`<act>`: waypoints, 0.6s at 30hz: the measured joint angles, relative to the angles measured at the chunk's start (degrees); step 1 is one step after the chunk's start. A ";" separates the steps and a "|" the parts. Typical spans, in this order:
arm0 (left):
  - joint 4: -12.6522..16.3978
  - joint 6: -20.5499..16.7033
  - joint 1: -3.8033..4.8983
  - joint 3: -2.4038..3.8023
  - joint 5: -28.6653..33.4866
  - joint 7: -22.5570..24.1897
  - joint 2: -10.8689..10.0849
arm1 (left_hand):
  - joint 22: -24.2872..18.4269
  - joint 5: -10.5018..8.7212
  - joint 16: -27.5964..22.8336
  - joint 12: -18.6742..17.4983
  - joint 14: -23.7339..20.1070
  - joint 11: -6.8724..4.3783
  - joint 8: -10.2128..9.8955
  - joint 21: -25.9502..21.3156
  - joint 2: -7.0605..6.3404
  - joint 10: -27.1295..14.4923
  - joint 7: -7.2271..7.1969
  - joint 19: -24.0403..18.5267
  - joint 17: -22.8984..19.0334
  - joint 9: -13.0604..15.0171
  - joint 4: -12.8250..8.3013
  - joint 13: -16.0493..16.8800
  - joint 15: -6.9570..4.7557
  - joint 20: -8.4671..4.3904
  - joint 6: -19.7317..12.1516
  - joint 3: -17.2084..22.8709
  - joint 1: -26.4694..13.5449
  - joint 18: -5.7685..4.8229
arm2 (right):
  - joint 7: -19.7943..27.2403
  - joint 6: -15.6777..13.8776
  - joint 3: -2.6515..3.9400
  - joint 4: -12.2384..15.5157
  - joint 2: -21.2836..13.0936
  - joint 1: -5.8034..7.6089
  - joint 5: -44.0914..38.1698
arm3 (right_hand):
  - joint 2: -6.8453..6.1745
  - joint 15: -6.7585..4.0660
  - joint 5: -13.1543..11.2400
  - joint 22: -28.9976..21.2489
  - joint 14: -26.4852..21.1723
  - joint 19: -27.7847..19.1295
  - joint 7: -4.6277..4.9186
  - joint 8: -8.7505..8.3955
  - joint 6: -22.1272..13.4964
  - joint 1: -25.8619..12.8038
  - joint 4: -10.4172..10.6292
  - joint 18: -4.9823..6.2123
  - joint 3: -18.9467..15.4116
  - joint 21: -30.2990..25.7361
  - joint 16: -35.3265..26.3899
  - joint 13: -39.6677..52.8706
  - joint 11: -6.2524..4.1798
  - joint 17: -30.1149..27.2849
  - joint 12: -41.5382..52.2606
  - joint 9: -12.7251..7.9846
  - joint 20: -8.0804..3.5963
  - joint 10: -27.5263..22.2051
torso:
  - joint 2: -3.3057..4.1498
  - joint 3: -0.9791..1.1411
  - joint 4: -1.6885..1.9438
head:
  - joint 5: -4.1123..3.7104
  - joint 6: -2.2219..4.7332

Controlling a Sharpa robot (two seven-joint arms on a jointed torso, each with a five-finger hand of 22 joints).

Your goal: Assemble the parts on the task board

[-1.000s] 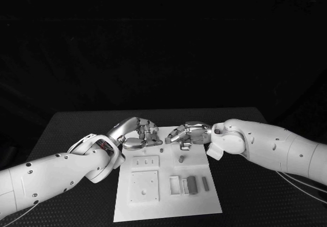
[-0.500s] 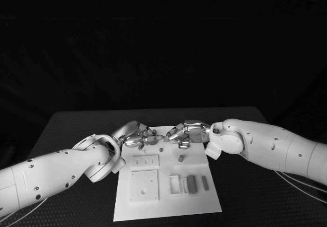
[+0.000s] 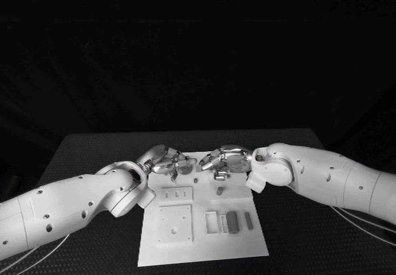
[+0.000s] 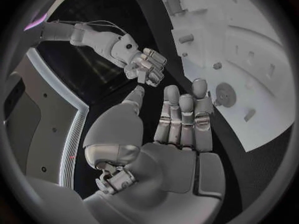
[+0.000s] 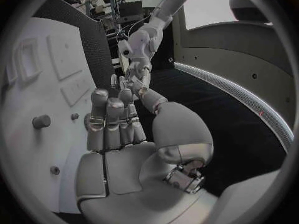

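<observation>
Left hand (image 3: pixel 167 163): hangs over the far end of the task board (image 3: pixel 202 252), palm toward the board. In the left wrist view the fingers lie straight and side by side with the thumb standing apart, and nothing sits between them. Judged empty and open.
Right hand (image 3: pixel 224 163): opposite the left hand across the board's far end, the two close together but not touching. The right wrist view shows straight fingers, the thumb off to the side and a bare palm. Holding a small block at the fingertips.
Reason for posture: both hands face the same patch of board, which suggests they are lining up on the small block in the right hand.
Task board: white plate in the middle of the black table (image 3: pixel 82 154), lying flat, its near end clear of both hands.
Parts: a short upright peg (image 3: pixel 220 192) stands just below the right hand. Grey bars (image 3: pixel 233 222) lie side by side in the near right corner.
Board fittings: a slotted block (image 3: pixel 177 196) and a square plate (image 3: pixel 175 226) lie on the left half.
Obstruction: the peg stands directly under the right hand's fingers. The narrow gap between the hands leaves little room for either to turn.
</observation>
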 measured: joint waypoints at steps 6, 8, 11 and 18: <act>0.03 1.35 0.02 0.00 1.66 0.15 0.06 | 0.00 0.00 0.00 0.22 -0.01 0.00 0.00 0.00 0.71 0.00 -0.01 0.00 0.28 0.26 4.84 0.20 0.01 0.00 -0.01 -3.17 2.99 -0.01 | 0.00 0.00 0.00 -0.04 -0.01 0.00 -0.24 | 0.00 0.01 0.00 0.00 0.00 0.00 0.00 0.21 0.00 0.00 0.00 0.00 -0.01 0.00 0.00 0.00 0.00 0.00 -0.01 0.00 0.01 0.00 | 0.01 0.00 0.01 | -0.05 -0.13; 0.03 1.91 0.03 0.00 1.80 0.16 0.06 | 0.00 0.00 0.00 0.22 -0.01 0.00 -0.24 0.07 0.83 0.00 0.02 0.00 0.41 0.41 8.77 0.31 0.02 0.01 0.03 -5.72 6.24 -0.01 | 0.00 -0.01 0.00 -0.04 -0.01 0.00 -0.32 | 0.00 0.01 0.00 0.00 0.01 0.00 0.01 0.21 0.00 0.00 -0.01 0.00 -0.01 0.00 0.00 0.00 0.01 -0.01 -0.01 0.00 0.01 -0.01 | 0.01 0.01 0.01 | -0.08 -0.15; 0.02 2.63 0.04 0.00 1.82 0.16 0.07 | -0.01 0.00 0.00 0.22 -0.01 0.00 -0.40 0.47 1.08 0.00 0.21 -0.01 0.45 0.66 14.53 0.41 0.02 0.01 0.44 -9.78 11.55 -0.02 | 0.00 -0.02 0.00 -0.04 0.01 0.00 -0.38 | 0.00 0.02 -0.01 0.00 0.01 0.00 0.01 0.21 -0.01 0.00 -0.01 0.00 -0.01 0.00 0.00 0.00 0.01 -0.01 -0.01 0.00 0.01 -0.01 | 0.01 0.03 0.00 | -0.09 -0.17; 0.01 4.02 0.05 -0.01 1.37 -0.01 0.00 | -0.01 -0.35 0.00 0.22 -0.01 0.00 -0.40 0.47 1.22 0.00 0.13 0.20 0.51 0.80 14.99 0.40 0.04 0.22 0.95 -10.87 11.74 -0.02 | 0.00 -0.07 0.00 -0.16 0.01 0.00 -0.53 | 0.00 -0.11 -0.16 0.00 -0.12 -0.01 0.01 0.21 -0.01 0.00 -0.01 0.01 -0.01 0.00 0.00 0.00 -0.14 -0.01 -0.01 0.00 0.02 0.14 | 0.00 0.03 0.00 | -0.15 -0.16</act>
